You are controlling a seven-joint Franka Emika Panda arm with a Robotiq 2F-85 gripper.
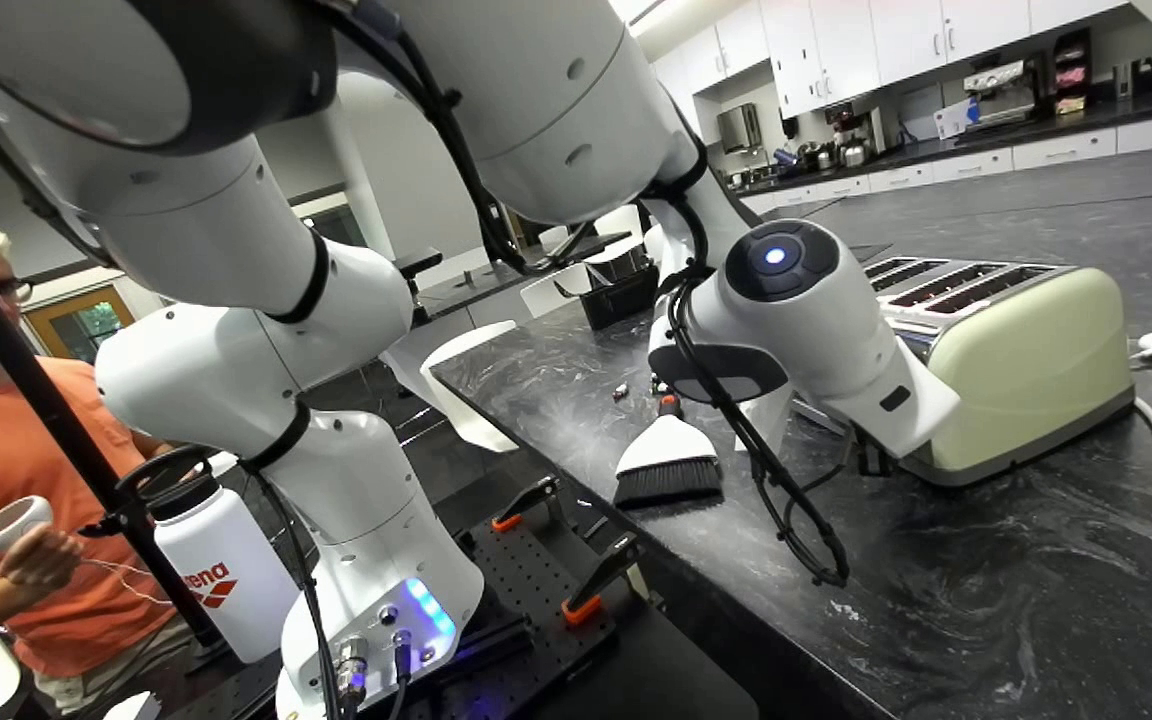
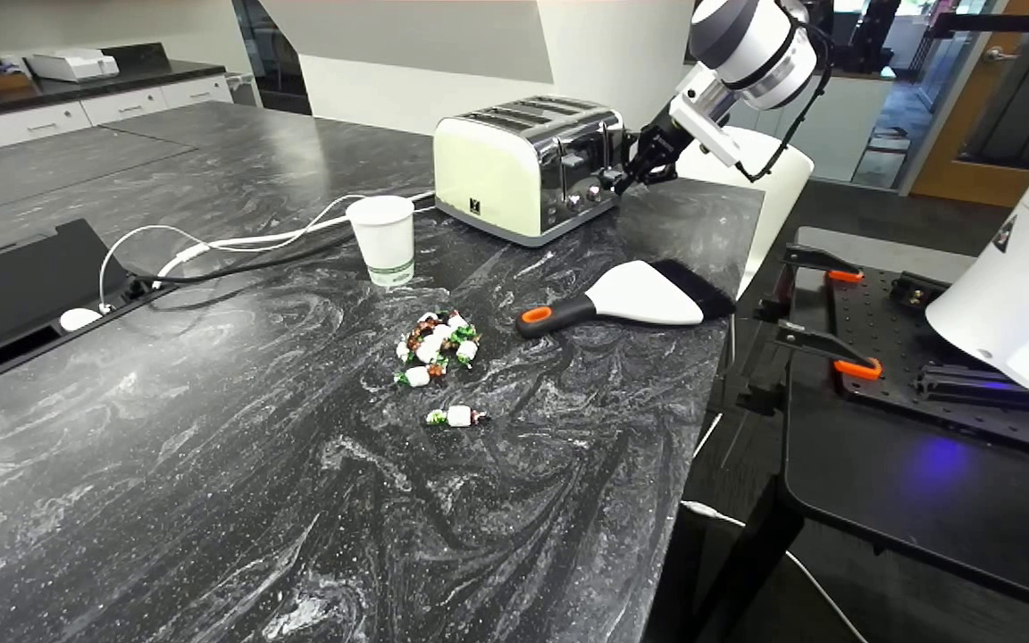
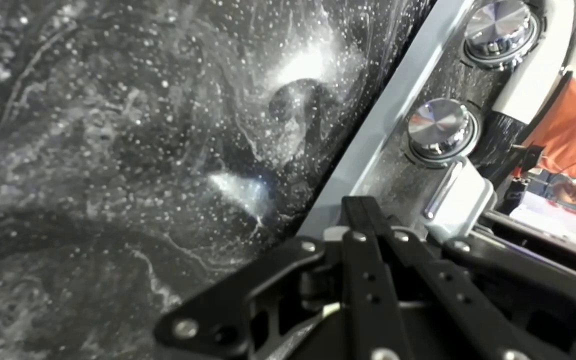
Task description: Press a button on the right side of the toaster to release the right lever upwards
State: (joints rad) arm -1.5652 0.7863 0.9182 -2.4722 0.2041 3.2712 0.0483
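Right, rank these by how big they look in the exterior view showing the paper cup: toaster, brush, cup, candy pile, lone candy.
Largest to smallest:
Toaster
Brush
Paper cup and candy pile: too close to rank
Lone candy

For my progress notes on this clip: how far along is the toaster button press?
Done: the hand is shut and placed at the control end of the toaster. Under way: apparently the press, though button contact is hidden. Remaining: the lever appears low, near a knob, so its release seems yet to come.

The white bottle [image 1: 248, 592] bears red letters [image 1: 211, 574] ending "ena" (the start is hidden).
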